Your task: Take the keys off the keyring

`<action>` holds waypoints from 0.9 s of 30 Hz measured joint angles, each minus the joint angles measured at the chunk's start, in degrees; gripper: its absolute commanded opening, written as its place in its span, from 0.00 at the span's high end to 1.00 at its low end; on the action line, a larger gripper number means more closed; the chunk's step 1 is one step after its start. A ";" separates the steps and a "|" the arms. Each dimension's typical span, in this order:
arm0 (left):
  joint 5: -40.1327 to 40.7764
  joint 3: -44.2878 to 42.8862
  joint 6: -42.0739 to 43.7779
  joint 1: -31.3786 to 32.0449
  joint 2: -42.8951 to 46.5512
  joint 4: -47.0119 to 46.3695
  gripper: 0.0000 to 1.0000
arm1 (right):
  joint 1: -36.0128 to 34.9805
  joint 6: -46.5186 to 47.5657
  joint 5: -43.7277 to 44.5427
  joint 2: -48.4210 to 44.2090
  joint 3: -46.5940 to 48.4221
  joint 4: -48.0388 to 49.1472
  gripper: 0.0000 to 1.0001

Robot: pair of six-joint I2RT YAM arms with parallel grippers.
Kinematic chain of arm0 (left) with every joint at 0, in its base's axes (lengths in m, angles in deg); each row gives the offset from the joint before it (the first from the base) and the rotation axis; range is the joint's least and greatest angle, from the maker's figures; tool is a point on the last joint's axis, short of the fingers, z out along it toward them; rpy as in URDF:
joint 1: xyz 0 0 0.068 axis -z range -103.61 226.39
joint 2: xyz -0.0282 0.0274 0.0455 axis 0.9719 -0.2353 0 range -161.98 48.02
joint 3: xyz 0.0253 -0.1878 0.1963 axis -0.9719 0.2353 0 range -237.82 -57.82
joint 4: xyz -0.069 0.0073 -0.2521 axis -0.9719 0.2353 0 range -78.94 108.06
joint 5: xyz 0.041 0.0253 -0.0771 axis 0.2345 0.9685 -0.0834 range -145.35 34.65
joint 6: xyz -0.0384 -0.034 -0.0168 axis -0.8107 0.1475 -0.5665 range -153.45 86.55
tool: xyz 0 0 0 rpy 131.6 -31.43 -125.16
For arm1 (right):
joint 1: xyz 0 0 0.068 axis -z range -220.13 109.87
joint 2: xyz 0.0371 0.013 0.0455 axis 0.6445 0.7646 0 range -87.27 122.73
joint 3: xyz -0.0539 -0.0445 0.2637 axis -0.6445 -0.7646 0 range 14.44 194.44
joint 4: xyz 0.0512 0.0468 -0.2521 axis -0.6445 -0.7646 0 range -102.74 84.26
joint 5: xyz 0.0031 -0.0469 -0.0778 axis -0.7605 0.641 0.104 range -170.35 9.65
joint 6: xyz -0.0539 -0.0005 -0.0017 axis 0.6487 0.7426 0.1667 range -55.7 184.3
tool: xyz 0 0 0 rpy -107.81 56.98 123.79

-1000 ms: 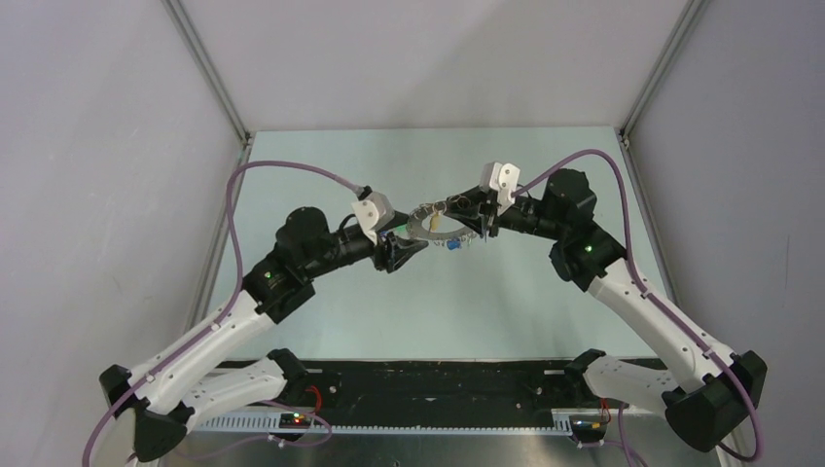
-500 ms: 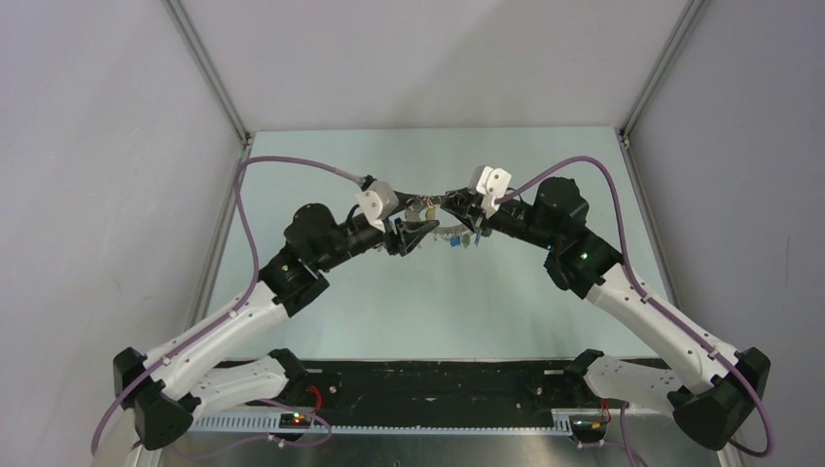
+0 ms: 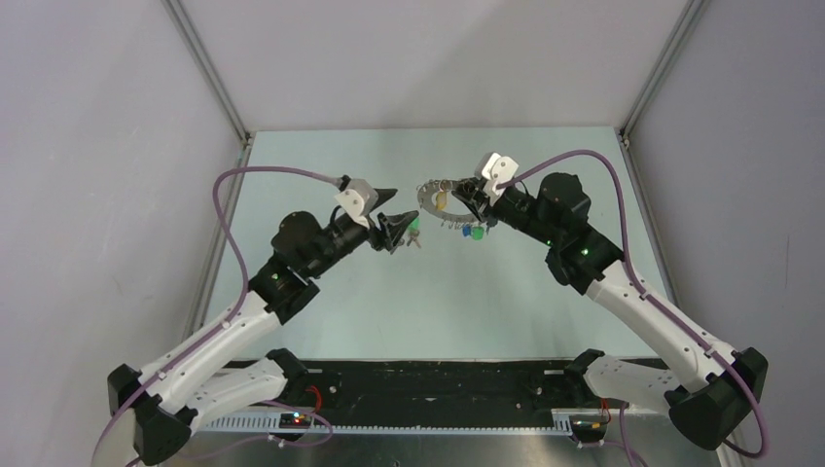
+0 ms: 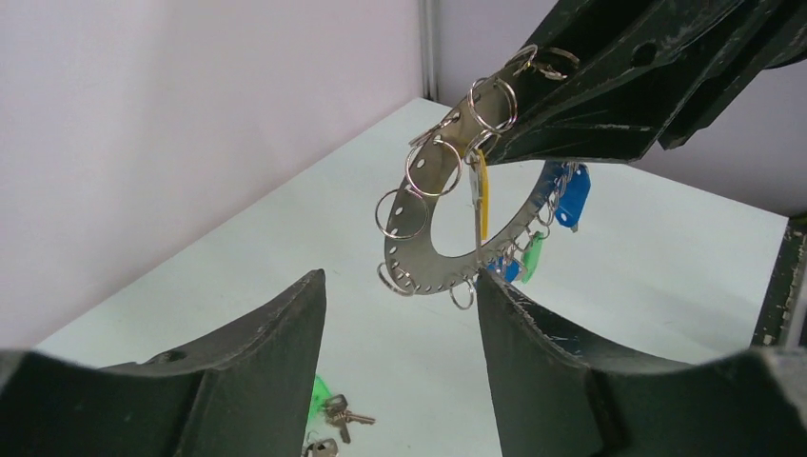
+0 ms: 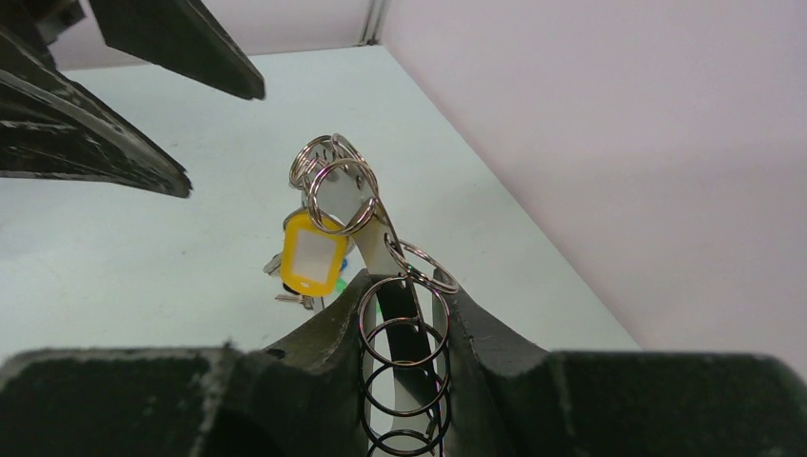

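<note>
My right gripper (image 3: pixel 465 200) is shut on the keyring (image 3: pixel 431 201), a flat grey perforated ring fringed with small split rings, and holds it above the table. In the right wrist view its jaws (image 5: pixel 404 305) pinch the ring's rim; a yellow tag (image 5: pixel 309 252) hangs there. Blue (image 4: pixel 571 195) and green (image 4: pixel 531 257) tagged keys still dangle from the keyring (image 4: pixel 419 267). My left gripper (image 3: pixel 394 216) is open and empty, a short way left of the ring. A green-tagged bunch of keys (image 3: pixel 413 235) lies on the table below it, also in the left wrist view (image 4: pixel 333 411).
Pale green tabletop (image 3: pixel 428 302) enclosed by grey walls, with metal corner posts (image 3: pixel 209 73) at the back left and back right. The arms' purple cables (image 3: pixel 272 175) arch above each forearm.
My left gripper has backed off a little from the keyring and still stands open. A green-tagged bunch of keys now lies on the table. The right gripper still holds the ring.
</note>
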 measured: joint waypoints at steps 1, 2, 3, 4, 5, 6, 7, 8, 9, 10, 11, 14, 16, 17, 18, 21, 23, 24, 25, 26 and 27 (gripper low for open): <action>-0.07 0.15 -0.09 -0.26 0.55 -0.09 0.38 | 0.15 -0.13 0.15 0.07 0.00 0.00 1.00; -0.33 0.24 -0.22 -0.37 0.98 -0.22 0.39 | 0.31 -0.37 0.33 0.13 0.00 0.02 1.00; -0.85 0.28 -0.37 -0.42 1.16 -0.35 0.40 | 0.37 -0.55 0.52 0.20 0.00 0.04 1.00; -1.84 0.35 -0.59 -0.44 1.25 -0.70 0.41 | 0.42 -0.61 0.83 0.26 0.00 0.07 1.00; -2.95 0.42 -0.68 -0.44 1.22 -0.85 0.41 | 0.44 -0.76 0.98 0.33 0.00 0.09 1.00; -4.07 0.48 -0.79 -0.42 1.01 -1.01 0.42 | 0.44 -0.96 1.11 0.39 0.00 0.11 1.00; -5.11 0.52 -0.96 -0.42 0.72 -1.25 0.42 | 0.44 -1.01 1.29 0.46 0.00 0.15 1.00; -6.21 0.55 -1.03 -0.24 0.22 -1.62 0.42 | 0.44 -1.25 1.42 0.52 0.00 0.31 1.00; -6.84 0.55 -1.05 -0.07 -0.24 -1.95 0.42 | 0.44 -1.40 1.51 0.59 0.00 0.42 1.00; -7.78 0.55 -1.03 0.09 -0.81 -2.23 0.43 | 0.44 -1.53 1.68 0.61 0.00 0.50 1.00; -8.48 0.55 -1.01 0.28 -1.46 -2.67 0.43 | 0.44 -1.64 1.92 0.61 0.00 0.55 1.00; -10.23 0.55 -0.87 1.03 -3.80 -3.54 0.43 | 0.42 -1.99 2.45 0.61 0.00 0.94 1.00; -10.60 0.55 -0.83 1.27 -5.11 -3.74 0.43 | 0.42 -2.01 2.58 0.61 0.00 1.01 1.00; -10.60 0.55 -0.79 1.38 -5.88 -3.91 0.43 | 0.42 -2.03 2.69 0.61 0.00 0.98 1.00; -10.49 0.55 -0.74 1.38 -6.56 -4.02 0.43 | 0.42 -2.03 2.69 0.61 0.00 0.98 1.00; -10.10 0.33 -0.52 1.36 -8.26 -4.57 0.43 | 0.42 -2.01 2.69 0.61 0.00 1.14 1.00; -9.79 -0.09 -0.52 1.36 -9.46 -5.27 0.43 | 0.42 -2.01 2.69 0.61 0.00 1.20 1.00; -9.64 -0.35 -0.50 1.36 -10.05 -5.66 0.43 | 0.42 -2.01 2.69 0.61 0.00 1.22 1.00; -9.60 -0.57 -0.52 1.36 -10.51 -5.99 0.43 | 0.42 -2.01 2.69 0.61 0.00 1.22 1.00; -9.60 -0.96 -0.52 1.36 -11.08 -6.40 0.43 | 0.42 -2.01 2.67 0.61 0.00 1.22 1.00; -9.60 -1.33 -0.52 1.36 -11.54 -6.64 0.43 | 0.42 -2.01 2.67 0.61 0.00 1.22 1.00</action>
